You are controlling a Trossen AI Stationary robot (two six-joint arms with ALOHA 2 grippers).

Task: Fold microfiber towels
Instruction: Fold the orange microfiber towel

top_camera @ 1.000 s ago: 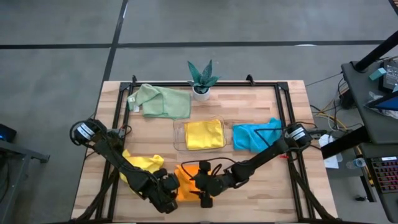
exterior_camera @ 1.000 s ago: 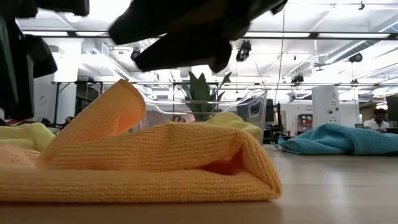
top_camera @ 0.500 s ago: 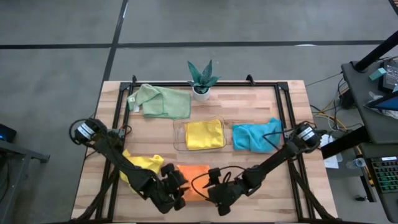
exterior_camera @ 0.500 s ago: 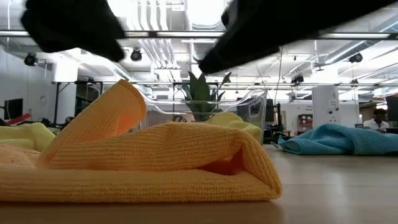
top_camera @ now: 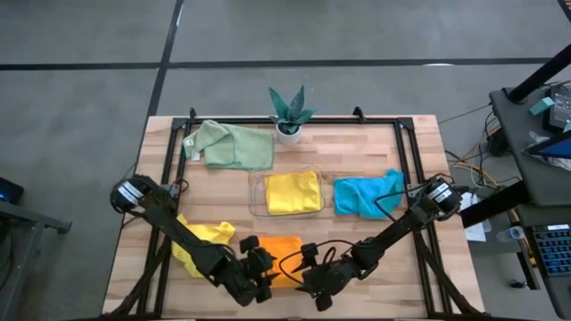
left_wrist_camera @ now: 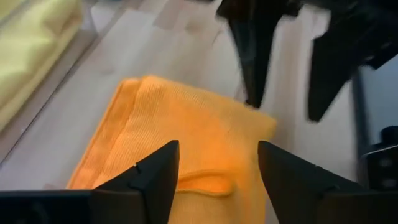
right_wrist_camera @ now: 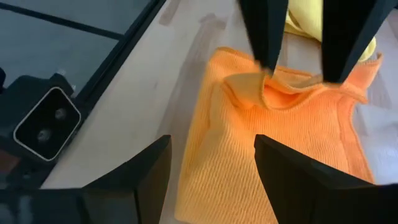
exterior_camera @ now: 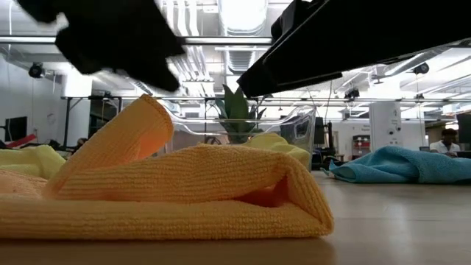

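Orange towel (top_camera: pixel 281 259) is lying folded at the worktop's (top_camera: pixel 357 152) front edge. Left pincer (top_camera: pixel 259 278) and right pincer (top_camera: pixel 312 272) are hovering wide, empty, flanking it. Fold probably needing flattening; next is moving it aside.

Two dark jointed arms, seemingly black-cabled.

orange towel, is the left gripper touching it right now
Apart. The left wrist view shows the left gripper open, both fingers above the orange towel with nothing pinched. The low view agrees: dark arm parts hang clear above the folded cloth.
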